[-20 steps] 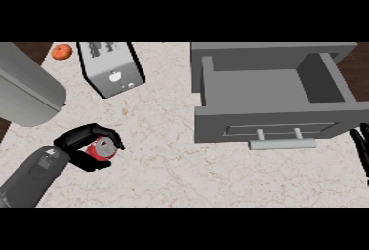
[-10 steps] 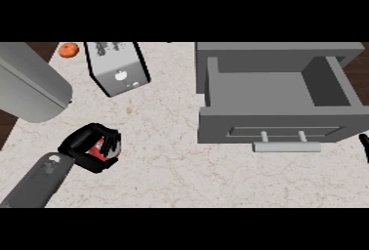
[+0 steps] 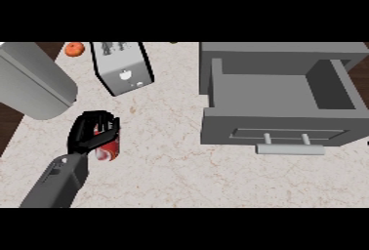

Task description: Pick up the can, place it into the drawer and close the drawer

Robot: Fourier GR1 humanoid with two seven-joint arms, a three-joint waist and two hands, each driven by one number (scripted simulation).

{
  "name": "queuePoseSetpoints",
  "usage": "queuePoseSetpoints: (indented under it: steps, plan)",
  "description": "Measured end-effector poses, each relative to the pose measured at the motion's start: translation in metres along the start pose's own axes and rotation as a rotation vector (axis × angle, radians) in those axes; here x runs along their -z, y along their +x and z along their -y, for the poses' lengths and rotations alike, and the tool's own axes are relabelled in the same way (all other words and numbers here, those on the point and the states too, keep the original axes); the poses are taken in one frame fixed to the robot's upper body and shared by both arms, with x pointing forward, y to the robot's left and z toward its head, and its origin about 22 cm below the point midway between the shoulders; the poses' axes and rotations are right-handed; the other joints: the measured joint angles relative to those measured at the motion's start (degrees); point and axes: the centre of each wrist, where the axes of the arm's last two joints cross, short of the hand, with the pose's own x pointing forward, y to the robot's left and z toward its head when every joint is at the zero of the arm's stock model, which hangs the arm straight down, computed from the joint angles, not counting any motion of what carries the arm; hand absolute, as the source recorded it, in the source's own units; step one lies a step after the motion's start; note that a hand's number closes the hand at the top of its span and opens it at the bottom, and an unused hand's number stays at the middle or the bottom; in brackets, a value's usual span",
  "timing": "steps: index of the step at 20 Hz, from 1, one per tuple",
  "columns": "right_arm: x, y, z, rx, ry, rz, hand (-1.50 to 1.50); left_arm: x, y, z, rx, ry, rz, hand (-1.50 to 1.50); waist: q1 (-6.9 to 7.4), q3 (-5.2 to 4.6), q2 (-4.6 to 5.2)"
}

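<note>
Left hand (image 3: 89,135) curled round the red can (image 3: 108,153).
Both at 8 o'clock; open drawer (image 3: 281,128) at 2 o'clock.

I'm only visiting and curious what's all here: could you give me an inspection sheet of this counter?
Surface: pale marbled counter.
Job's things: red can held near the counter's left edge; grey drawer open at right, handle towards the robot.
Clutter: toaster; orange fruit; large grey cylinder at far left.
Hands: left hand curled round the can; right hand not in view.
Cables: nothing seen.
Surroundings: dark floor beyond the counter's left edge.
</note>
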Motion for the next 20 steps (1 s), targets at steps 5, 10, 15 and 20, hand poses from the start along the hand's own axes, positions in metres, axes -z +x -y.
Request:
queuePoseSetpoints:
  steps: [5, 10, 15, 20]
  plan:
    - [-0.001, 0.005, 0.001, -0.001, -0.001, 0.013, -1.50, 0.018, 0.034, 0.042, 0.011, 0.020, 0.013, 1.50, -0.15, -0.07, 0.04]
    - [-0.005, 0.002, -0.001, 0.000, -0.009, 0.016, -1.50, 0.030, 0.080, 0.080, 0.038, -0.005, 0.063, 1.50, -0.49, -0.11, 0.17]
    - [0.003, 0.002, -0.006, 0.003, -0.007, 0.016, -1.50, 0.044, 0.131, 0.124, 0.047, -0.043, 0.086, 1.50, -0.78, -0.14, 0.32]
    - [-0.003, 0.004, 0.001, 0.004, -0.005, 0.013, -1.50, 0.054, 0.170, 0.161, 0.063, -0.081, 0.099, 1.50, -1.28, -0.17, 0.42]
